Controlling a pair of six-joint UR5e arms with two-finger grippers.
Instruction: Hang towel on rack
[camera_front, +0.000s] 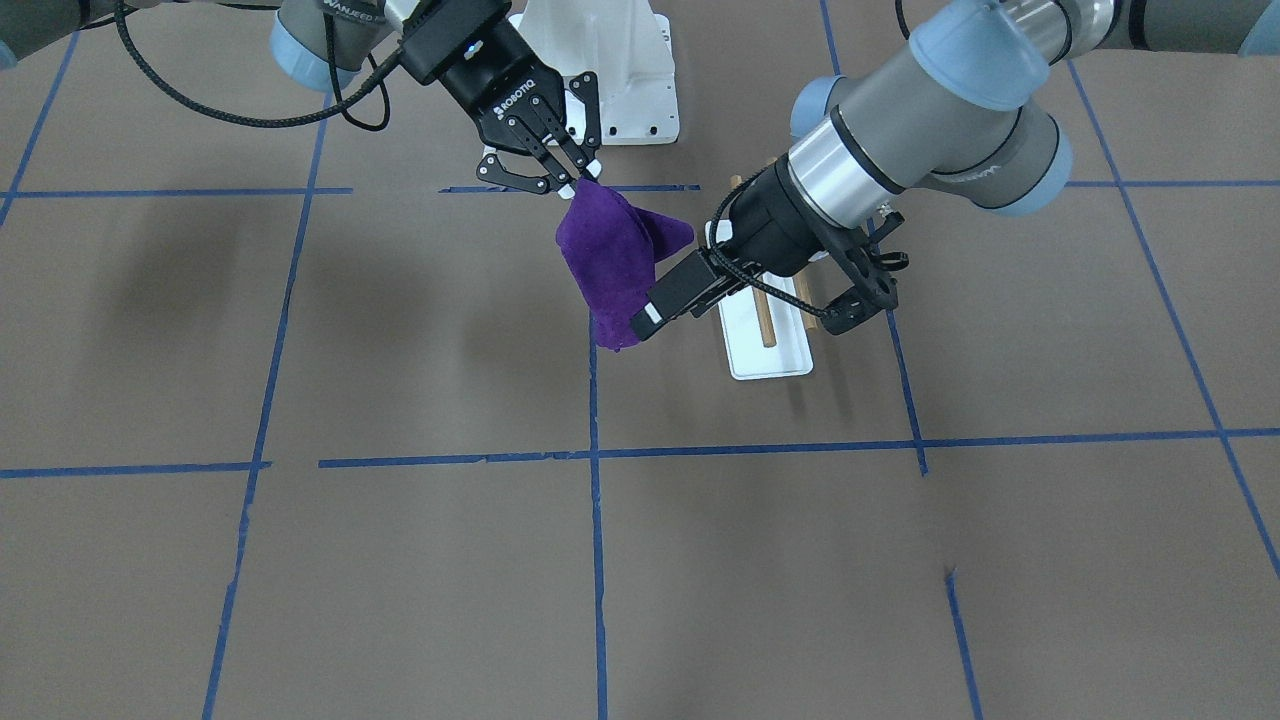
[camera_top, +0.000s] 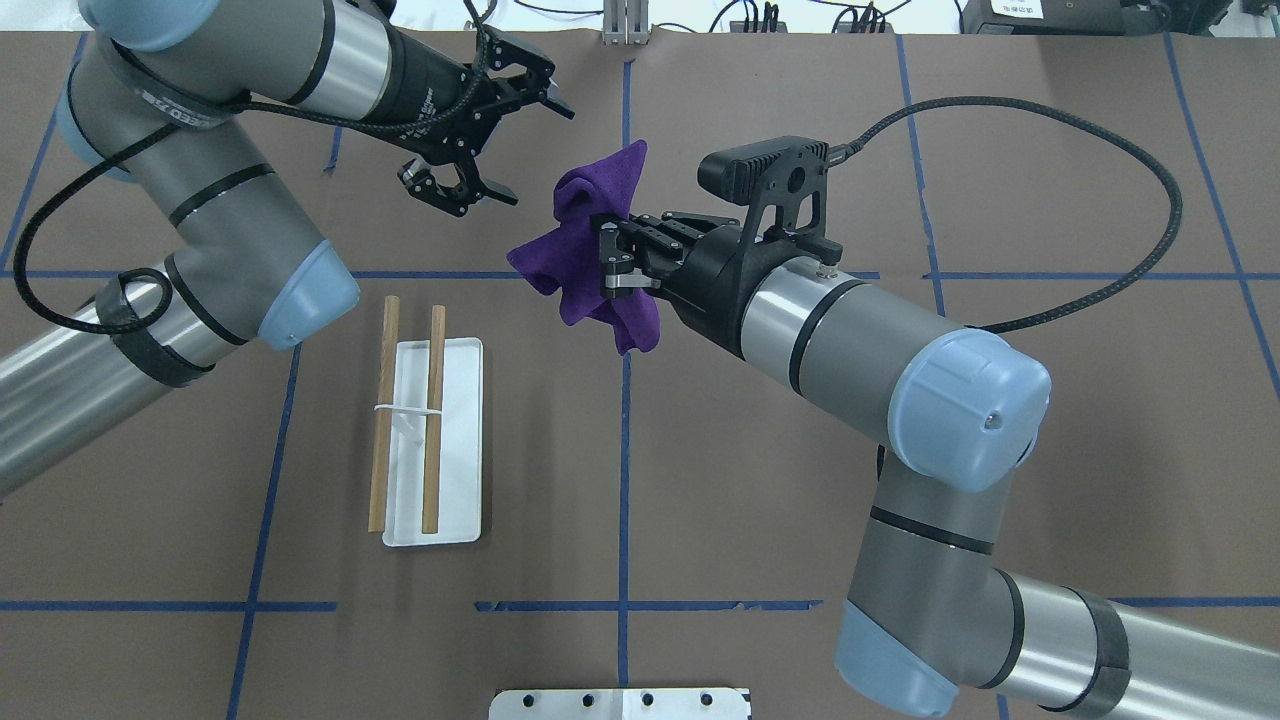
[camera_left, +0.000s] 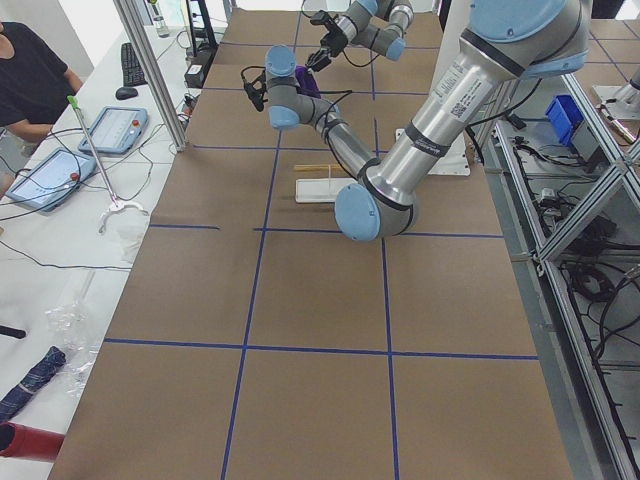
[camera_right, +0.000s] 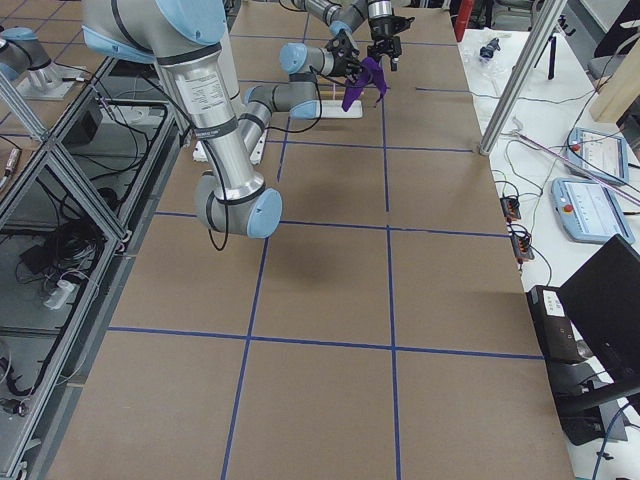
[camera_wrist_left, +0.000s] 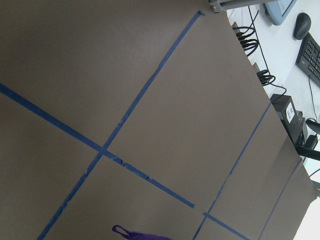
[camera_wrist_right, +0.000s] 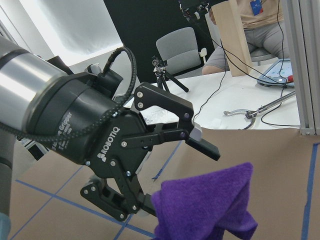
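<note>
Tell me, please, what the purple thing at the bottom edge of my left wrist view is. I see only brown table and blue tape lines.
Observer: It is the towel. The right gripper is shut on it and holds it in the air.
Operator: Does my left gripper hold it too?
Observer: No. The left gripper is open, with nothing between its fingers.
Operator: Where is the rack?
Observer: The rack stands on the table, to the robot's left of the towel. Nothing hangs on it.
</note>
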